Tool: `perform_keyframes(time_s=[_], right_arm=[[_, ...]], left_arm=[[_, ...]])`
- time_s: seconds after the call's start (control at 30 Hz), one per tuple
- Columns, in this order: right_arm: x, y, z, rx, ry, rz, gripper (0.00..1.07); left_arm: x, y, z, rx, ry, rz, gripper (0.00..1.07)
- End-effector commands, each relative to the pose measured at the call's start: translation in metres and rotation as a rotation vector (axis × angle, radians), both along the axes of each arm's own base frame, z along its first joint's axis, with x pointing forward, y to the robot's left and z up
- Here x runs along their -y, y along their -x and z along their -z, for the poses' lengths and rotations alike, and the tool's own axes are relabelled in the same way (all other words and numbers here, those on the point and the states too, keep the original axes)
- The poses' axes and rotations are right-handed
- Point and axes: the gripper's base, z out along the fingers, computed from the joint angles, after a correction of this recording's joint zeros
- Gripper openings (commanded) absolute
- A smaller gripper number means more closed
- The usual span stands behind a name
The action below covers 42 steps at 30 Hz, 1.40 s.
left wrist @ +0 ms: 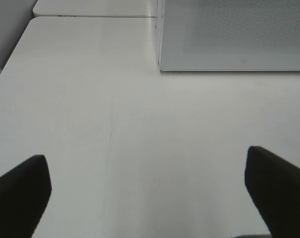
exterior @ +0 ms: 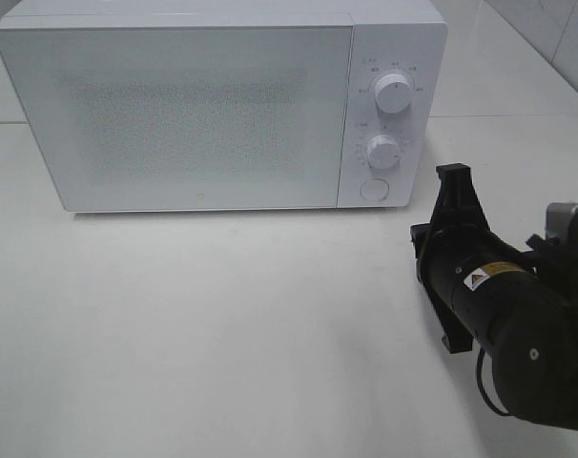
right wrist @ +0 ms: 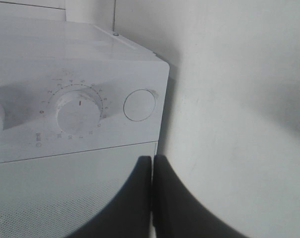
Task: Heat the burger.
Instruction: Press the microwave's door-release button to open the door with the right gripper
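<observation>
The burger shows in none of the three views, so its bun, filling and condition cannot be told. If it sits inside the microwave (exterior: 396, 38), the shut, speckled door (exterior: 184, 114) hides it.

The microwave stands at the far side of the worktop (exterior: 222, 315), with its two knobs (exterior: 393, 93) and round button (exterior: 373, 189) on the right of its front. The right claw (exterior: 453, 174) is near that panel, a little nearer and to its right. Its fingers are pressed together on nothing and aim roughly at the button. Pinched shut like this they likely serve as one stiff tip for pushing the button, which probably releases the door.

The left claw (left wrist: 146, 163) hangs spread wide and empty above bare worktop, nearer than the door. It seems to be waiting.
</observation>
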Motion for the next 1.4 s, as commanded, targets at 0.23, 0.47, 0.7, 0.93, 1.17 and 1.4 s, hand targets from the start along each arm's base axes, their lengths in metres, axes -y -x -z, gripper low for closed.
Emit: perform_keyframes(time_s=[0.23, 0.47, 0.7, 0.93, 1.17, 1.4], right_arm=[[-0.010, -0.031, 0.004, -0.009, -0.039, -0.003, 0.00], [-0.016, -0.046, 0.012, -0.015, -0.052, -0.011, 0.00], [-0.019, -0.066, 0.015, -0.015, -0.090, -0.007, 0.00], [-0.025, -0.079, 0.022, -0.013, -0.123, 0.020, 0.00], [-0.028, -0.093, 0.032, -0.011, -0.141, 0.060, 0.00], [-0.026, -0.105, 0.033, 0.001, -0.125, 0.080, 0.00]], left_arm=[[0.000, 0.003, -0.001, 0.035, 0.002, -0.002, 1.00], [0.000, 0.003, -0.001, 0.035, 0.002, -0.002, 1.00], [0.000, 0.003, -0.001, 0.035, 0.003, -0.002, 1.00], [0.000, 0.003, -0.001, 0.035, 0.006, -0.002, 1.00], [0.000, 0.003, -0.001, 0.035, 0.006, -0.002, 1.00], [0.000, 0.003, -0.001, 0.034, 0.004, -0.002, 1.00]])
